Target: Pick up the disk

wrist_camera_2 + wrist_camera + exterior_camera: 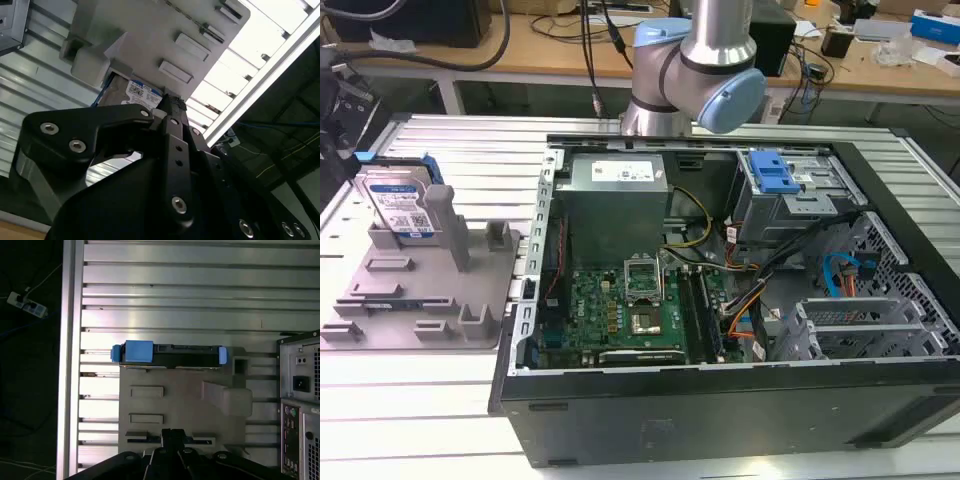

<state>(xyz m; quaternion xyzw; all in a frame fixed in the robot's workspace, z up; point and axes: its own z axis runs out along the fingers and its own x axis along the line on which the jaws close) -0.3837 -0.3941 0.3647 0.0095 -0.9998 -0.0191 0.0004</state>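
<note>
1. the gripper (173,433) has its fingers pressed together, clasping nothing.
2. it hangs over one edge of the grey holder tray (190,405), well apart from the disk (172,354).
3. the disk stands on edge in a slot along the tray's opposite edge, with blue rails at both ends.
4. the tray lies on the slatted metal table (470,140), just beside the open computer case (720,420), on the exterior view's left.

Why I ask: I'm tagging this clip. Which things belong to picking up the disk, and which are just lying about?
Job in hand: disk, upright in the grey holder tray; gripper, apart from the disk.
Lying about: open computer case; blue-latched drive cage inside it; power strip beyond the table's edge.
</note>
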